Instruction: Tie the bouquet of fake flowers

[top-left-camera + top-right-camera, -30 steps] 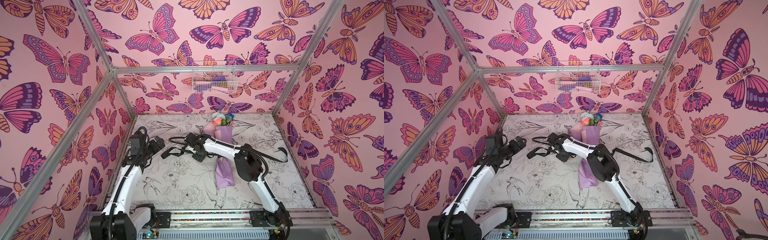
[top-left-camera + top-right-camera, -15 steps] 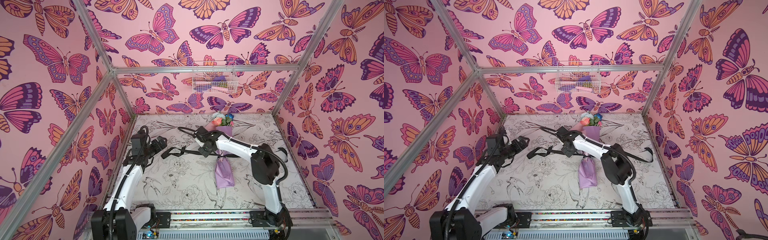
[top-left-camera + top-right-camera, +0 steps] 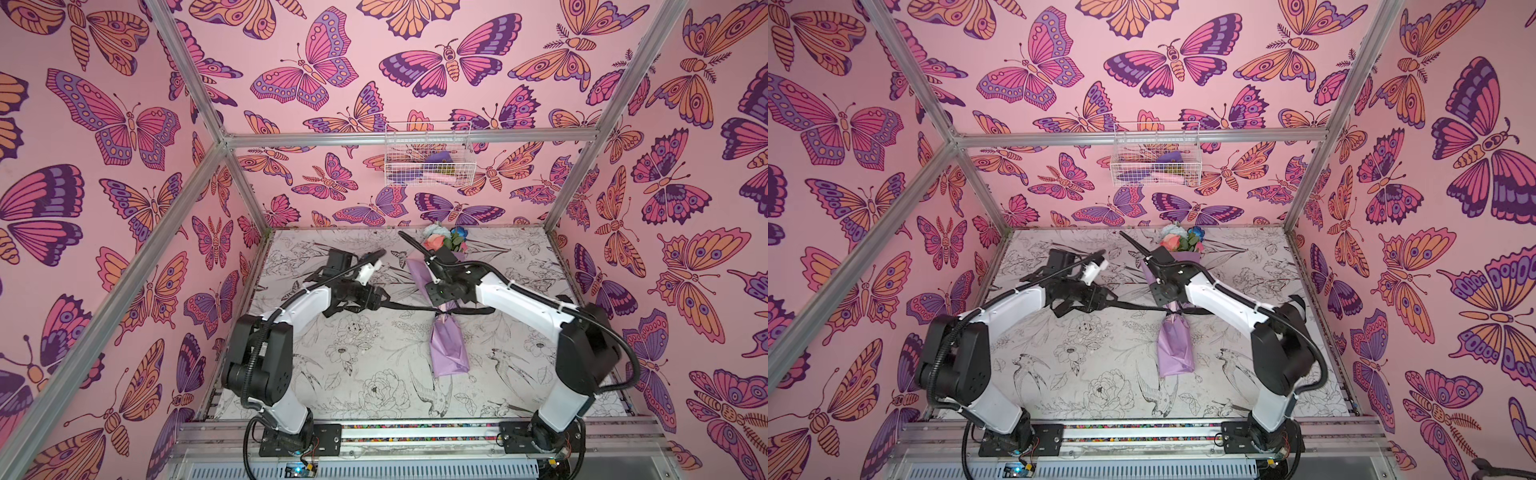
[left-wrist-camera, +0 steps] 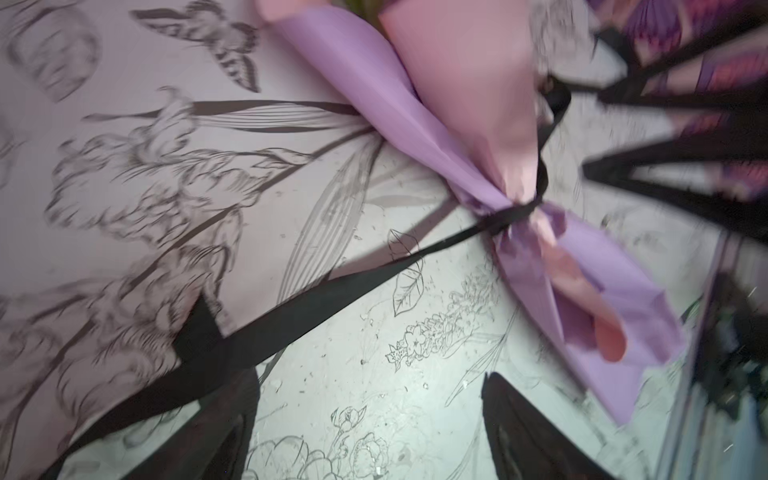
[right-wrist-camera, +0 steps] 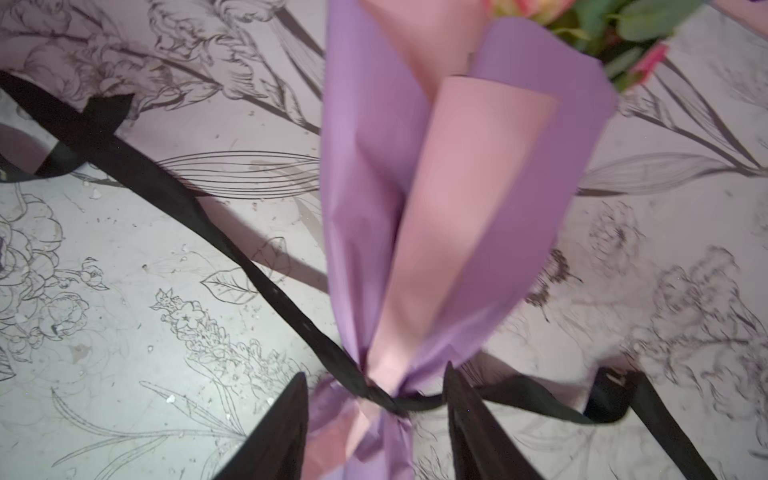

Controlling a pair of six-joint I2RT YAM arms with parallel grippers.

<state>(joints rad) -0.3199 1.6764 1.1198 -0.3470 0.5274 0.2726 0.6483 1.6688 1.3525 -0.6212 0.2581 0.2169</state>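
left of centre in both top views, the left gripper (image 3: 376, 297) is over the counter (image 3: 353, 374), its fingers (image 4: 523, 432) apart and clamped on nothing. the black ribbon (image 3: 407, 306) runs from beside them rightward. mid-frame, the bouquet of fake flowers (image 3: 449, 345) lies on the counter in lilac paper, blooms toward the upper edge, the ribbon knotted round its neck. the right gripper (image 5: 376, 374) has its fingers (image 5: 278, 436) apart on either side of that neck.

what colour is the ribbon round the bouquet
Black. The ribbon cinched around the lilac-wrapped bouquet shows best in the right wrist view.
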